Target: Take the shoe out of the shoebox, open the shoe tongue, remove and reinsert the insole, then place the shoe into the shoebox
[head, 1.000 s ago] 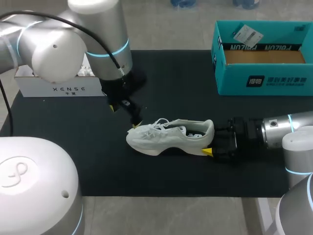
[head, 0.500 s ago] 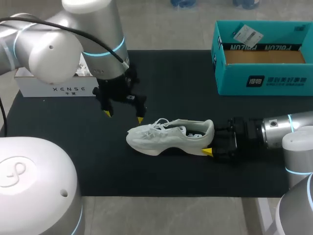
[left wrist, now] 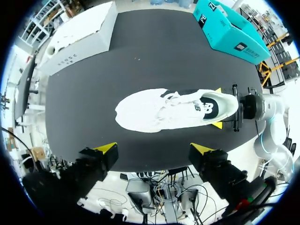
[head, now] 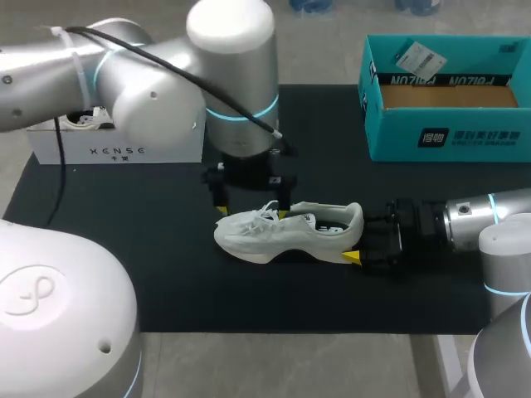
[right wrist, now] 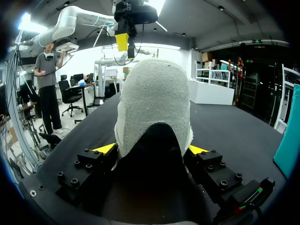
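The white shoe (head: 286, 232) lies on its sole near the middle of the black tabletop (head: 124, 249), toe toward my left and heel toward my right, outside the shoebox (head: 444, 137). The open teal shoebox stands at the far right corner, well apart from the shoe, with bare tabletop between them. A white box (head: 116, 149) sits at the far left edge. A wide bare strip runs from the shoe to the near edge.

The left gripper (head: 250, 201) hangs over the laces with its fingers spread wide, holding nothing. The right gripper (head: 363, 240) is clamped on the heel, lying low along the tabletop.

The head view shows only the near yellow tip of the right gripper. The right wrist view shows both tips of that gripper (right wrist: 151, 150) pressed against the sides of the heel, with the left arm's tip above the shoe. The left wrist view shows its gripper (left wrist: 154, 149) clear of the shoe (left wrist: 173, 110), both tips apart from it.
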Robot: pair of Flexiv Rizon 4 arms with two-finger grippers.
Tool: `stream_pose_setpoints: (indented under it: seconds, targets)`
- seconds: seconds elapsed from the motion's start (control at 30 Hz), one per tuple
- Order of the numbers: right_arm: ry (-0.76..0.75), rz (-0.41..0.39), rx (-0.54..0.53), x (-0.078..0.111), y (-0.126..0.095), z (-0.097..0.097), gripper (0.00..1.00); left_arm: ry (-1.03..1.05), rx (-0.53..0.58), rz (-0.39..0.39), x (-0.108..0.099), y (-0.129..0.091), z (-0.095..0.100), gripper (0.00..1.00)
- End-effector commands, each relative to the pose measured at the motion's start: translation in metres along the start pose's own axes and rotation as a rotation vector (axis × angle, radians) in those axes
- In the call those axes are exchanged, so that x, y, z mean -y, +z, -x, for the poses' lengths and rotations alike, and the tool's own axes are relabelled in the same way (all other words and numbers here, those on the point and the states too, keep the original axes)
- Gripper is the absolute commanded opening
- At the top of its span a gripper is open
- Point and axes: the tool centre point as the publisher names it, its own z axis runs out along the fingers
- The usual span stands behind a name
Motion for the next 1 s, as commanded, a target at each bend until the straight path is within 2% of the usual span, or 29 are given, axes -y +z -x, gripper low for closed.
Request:
stream_pose_setpoints:
  seconds: [0.03,0.27,0.47,0.6,0.8,1.0]
  targets:
    - [0.000,-0.002,0.001,0.004,0.003,-0.002,0.00,0.082,0.075,0.049,0.020,0.009,-0.034,1.00]
    - [0.000,-0.002,0.001,0.004,0.003,-0.002,0.00,-0.019,0.167,0.058,0.033,0.019,-0.050,1.00]
    - [0.000,-0.002,0.001,0.004,0.003,-0.002,0.00,-0.101,0.267,0.032,0.027,0.035,-0.075,1.00]
    - [0.000,-0.002,0.001,0.004,0.003,-0.002,0.00,-0.142,0.345,0.005,0.027,0.049,-0.085,1.00]
    - [0.000,-0.002,0.001,0.004,0.003,-0.002,0.00,-0.199,0.422,0.015,0.032,0.066,-0.083,1.00]
    - [0.000,-0.002,0.001,0.004,0.003,-0.002,0.00,-0.226,0.418,0.039,0.040,0.067,-0.073,1.00]
